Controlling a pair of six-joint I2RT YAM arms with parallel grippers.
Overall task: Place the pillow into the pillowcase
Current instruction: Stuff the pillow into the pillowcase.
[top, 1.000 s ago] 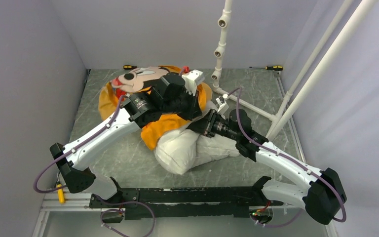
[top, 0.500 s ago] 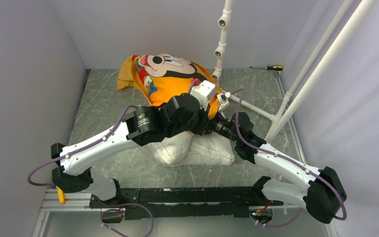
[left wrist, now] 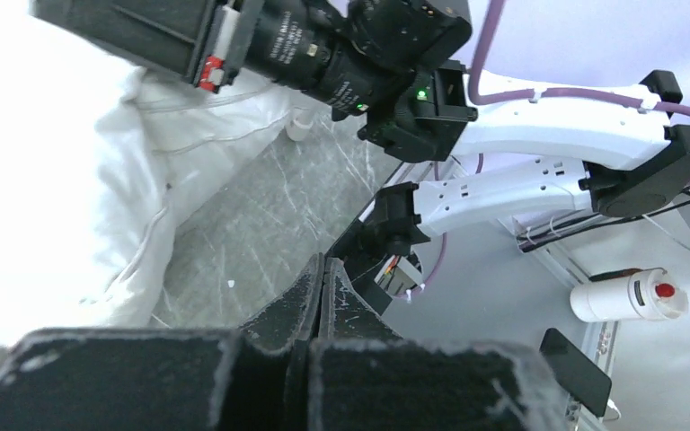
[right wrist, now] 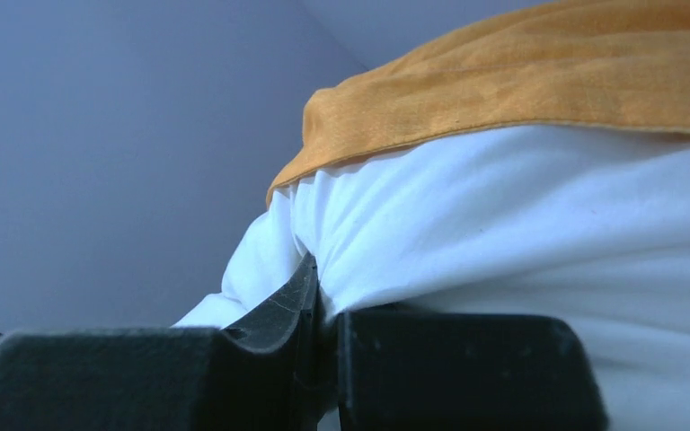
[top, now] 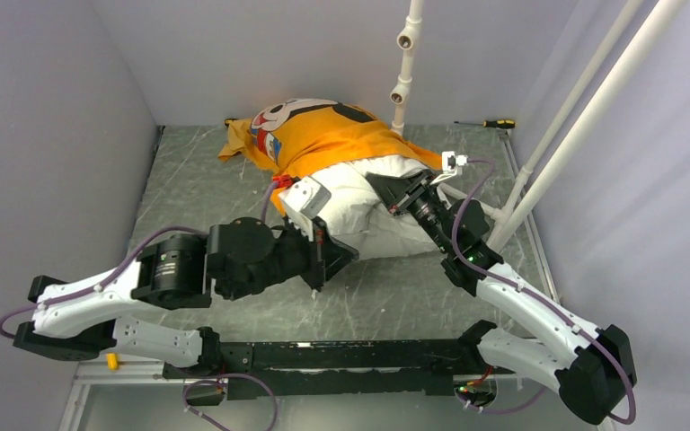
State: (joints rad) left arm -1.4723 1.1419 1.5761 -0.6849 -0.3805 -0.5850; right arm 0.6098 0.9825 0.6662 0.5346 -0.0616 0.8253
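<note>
Pillowcase: is being left draped over the far end of the pillow, toward the back wall, with the printed face turned up. Half a second ago it was being held high by the left arm; now it is being carried by the pillow alone.

Pillow: is being held partly up off the table by the right gripper, its far part being covered by orange cloth while its near part is still being shown bare and white. In the right wrist view the orange hem is being seen riding across the white fabric.

Left gripper: has been drawn back toward the near side and raised just beside the pillow's near edge. Its fingers are being held pressed together with nothing between them.

Right gripper: is being kept pinched on a fold of white pillow fabric at the right side, just below the hem.

Meaning for the task: the case is judged to be started over one end only. With the left hold given up, the hem is likely needing to be regripped and pulled toward the near end while the pillow is being steadied.

Risk: the loose case could be slid back off.
</note>
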